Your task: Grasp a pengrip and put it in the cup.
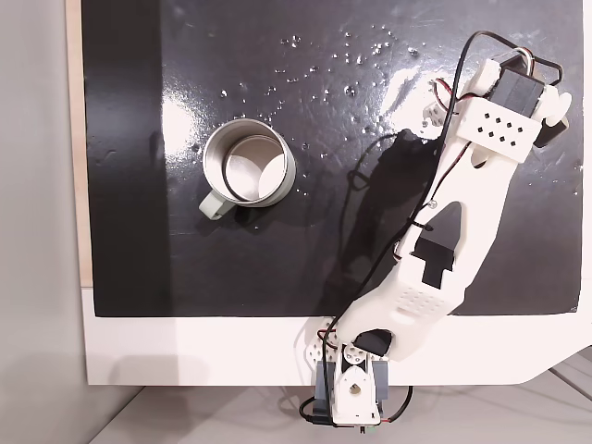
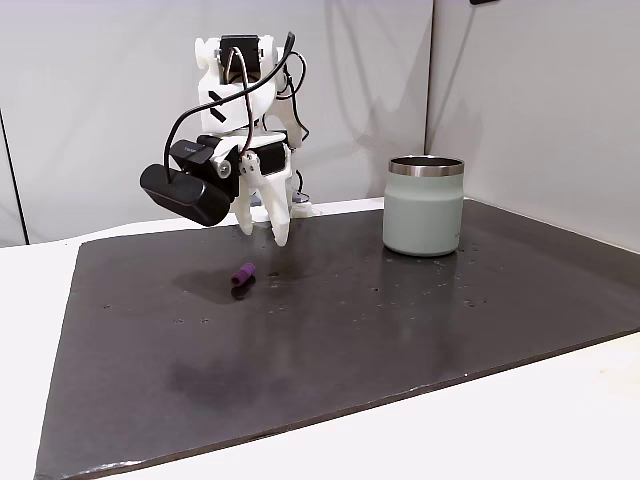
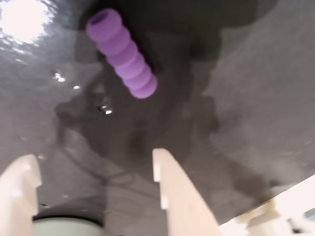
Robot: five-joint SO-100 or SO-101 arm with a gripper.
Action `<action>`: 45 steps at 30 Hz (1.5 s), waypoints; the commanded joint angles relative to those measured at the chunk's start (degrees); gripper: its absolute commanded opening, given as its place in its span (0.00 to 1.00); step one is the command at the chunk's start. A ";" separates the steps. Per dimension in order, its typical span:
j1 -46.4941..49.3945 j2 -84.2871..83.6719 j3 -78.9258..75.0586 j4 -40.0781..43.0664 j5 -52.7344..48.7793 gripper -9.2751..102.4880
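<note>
Purple and ribbed, the pengrip (image 3: 122, 53) lies on the dark mat (image 2: 400, 340) of the counter, well apart from the cup (image 2: 424, 205). My pincer (image 3: 96, 169) hangs open and empty just beside the pengrip, above the mat. I should bring both fingers astride its short side, then descend before closing.

We count one pengrip (image 2: 243, 273), one cup (image 2: 424, 205), one dark mat (image 2: 400, 330), one arm with one gripper (image 2: 262, 228).
</note>
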 commanded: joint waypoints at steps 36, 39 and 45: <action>5.54 -18.28 -17.67 0.44 -29.62 0.27; 5.54 -19.07 -17.49 0.53 -29.44 0.23; 5.45 -20.04 -17.49 0.53 -29.09 0.12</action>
